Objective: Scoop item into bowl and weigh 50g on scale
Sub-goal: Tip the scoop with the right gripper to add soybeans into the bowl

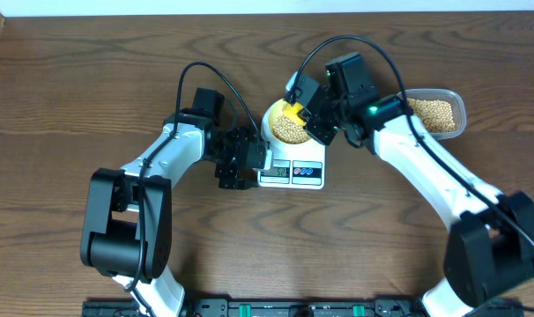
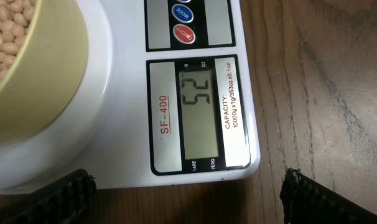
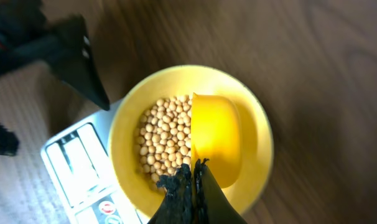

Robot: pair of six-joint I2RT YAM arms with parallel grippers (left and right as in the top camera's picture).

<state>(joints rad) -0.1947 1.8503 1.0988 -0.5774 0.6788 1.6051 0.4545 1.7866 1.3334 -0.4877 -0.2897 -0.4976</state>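
Observation:
The pale yellow-green bowl [image 1: 269, 123] stands on the white scale [image 1: 307, 173] and holds a heap of tan beans [image 1: 291, 132]. My right gripper [image 1: 315, 123] is shut on the thin handle of a yellow scoop [image 1: 292, 112]. In the right wrist view the scoop [image 3: 214, 137] hangs over the right half of the bowl [image 3: 254, 134], beside the beans [image 3: 163, 134], with the gripper [image 3: 191, 171] pinched tight. My left gripper [image 2: 187, 190] is open and low at the scale's front corner [image 2: 126, 155], holding nothing. The display [image 2: 201, 112] reads 52.
A clear plastic tub [image 1: 434, 114] with more beans sits at the right, behind the right arm. The left arm's dark fingers [image 3: 76, 56] show beside the scale [image 3: 76, 162] in the right wrist view. Bare wooden tabletop [image 1: 91, 97] surrounds everything.

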